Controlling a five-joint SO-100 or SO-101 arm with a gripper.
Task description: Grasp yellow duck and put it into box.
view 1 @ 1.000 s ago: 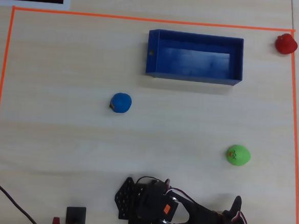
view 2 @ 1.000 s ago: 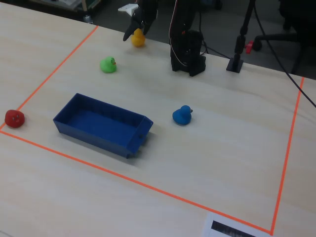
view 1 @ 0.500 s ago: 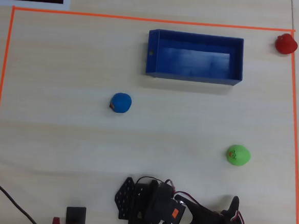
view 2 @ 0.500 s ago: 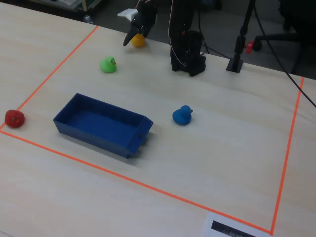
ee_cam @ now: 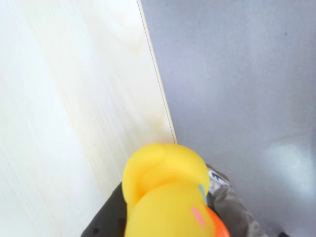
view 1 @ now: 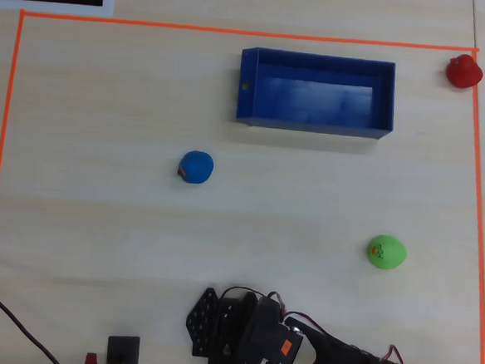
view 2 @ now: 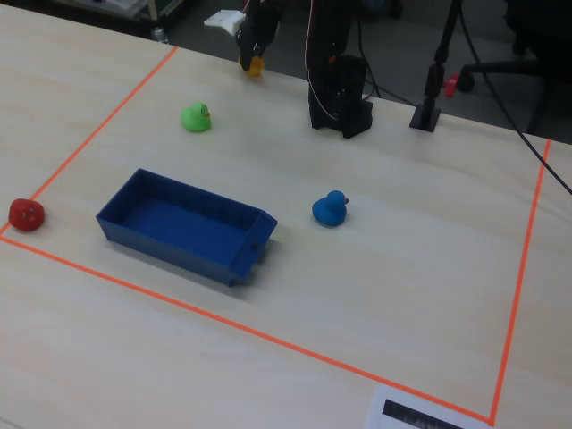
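The hand [view 2: 252, 54] is clenched on the yellow duck [ee_cam: 165, 197] (it fills the bottom of the wrist view), held at the table [view 2: 402, 268] edge. Out from the hand in the fixed view, the one box [view 2: 121, 201] holds nothing. Three loose toys lie outside it: green toy [view 2: 196, 117] nearest, blue toy [view 2: 330, 208] farther, red toy [view 2: 26, 214] farthest.
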